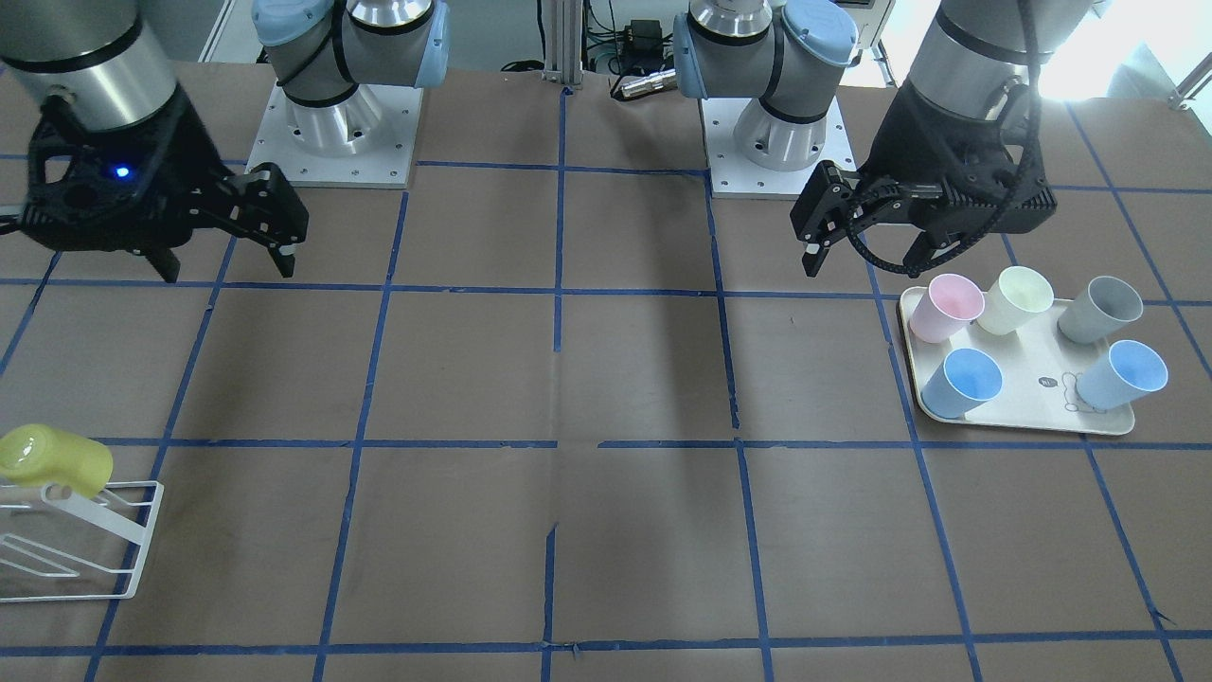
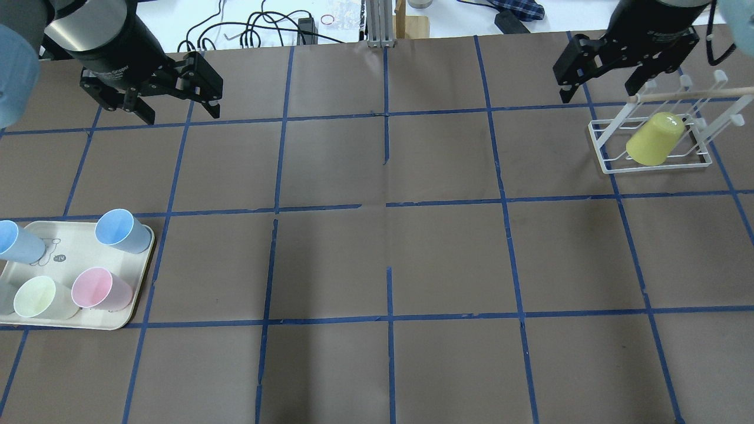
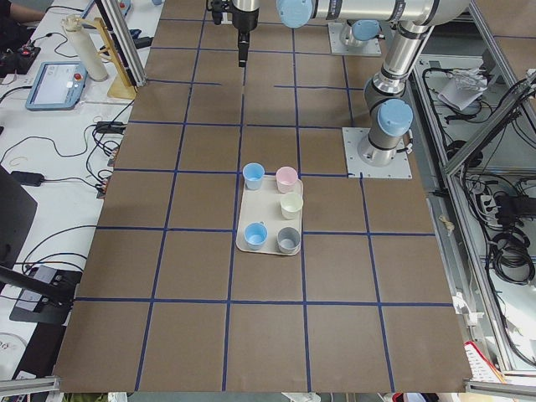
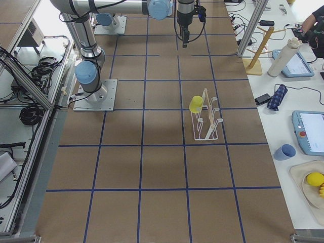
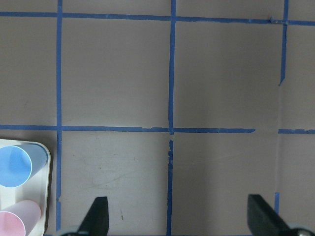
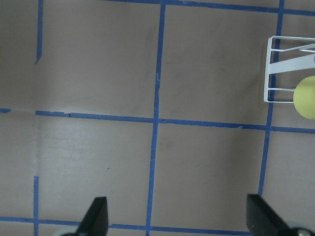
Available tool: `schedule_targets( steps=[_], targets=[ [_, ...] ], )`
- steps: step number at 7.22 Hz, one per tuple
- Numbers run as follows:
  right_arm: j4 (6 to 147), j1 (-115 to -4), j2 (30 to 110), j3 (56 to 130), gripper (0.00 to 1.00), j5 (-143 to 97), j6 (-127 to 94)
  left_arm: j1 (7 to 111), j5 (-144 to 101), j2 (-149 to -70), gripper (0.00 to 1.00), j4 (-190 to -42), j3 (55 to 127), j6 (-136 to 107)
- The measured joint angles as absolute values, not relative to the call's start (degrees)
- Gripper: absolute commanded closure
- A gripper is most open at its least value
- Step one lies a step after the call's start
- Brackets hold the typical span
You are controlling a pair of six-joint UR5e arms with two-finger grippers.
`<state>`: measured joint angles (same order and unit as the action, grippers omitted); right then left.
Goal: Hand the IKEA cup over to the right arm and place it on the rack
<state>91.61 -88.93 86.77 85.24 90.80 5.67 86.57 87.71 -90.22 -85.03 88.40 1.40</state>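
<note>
Yellow IKEA cup (image 2: 655,139) sits tilted, mouth-down over a slanted prong of the rack (image 2: 597,147), likely so it cannot slide off. Right gripper (image 2: 599,88) hovers nearby, jaws released and empty. Left gripper (image 2: 179,115) is likewise spread, well apart.

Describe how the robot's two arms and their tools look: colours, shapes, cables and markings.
The left arm and right arm are silver tubes with pale blue joint caps, bolted to square metal base plates. The left tool and right tool are black, each with two angular fingers of open linkwork. A blue light glows on the right tool's body. Black cables trail along the arms.
</note>
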Motion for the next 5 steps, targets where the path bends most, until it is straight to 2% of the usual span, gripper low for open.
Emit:
schedule_targets(
  steps=[5],
  targets=[
    [91.44,-92.51,85.95,85.10,0.00,92.54,2.56,86.57,87.47,-90.05,0.00,-84.90,88.54,1.41]
  ],
)
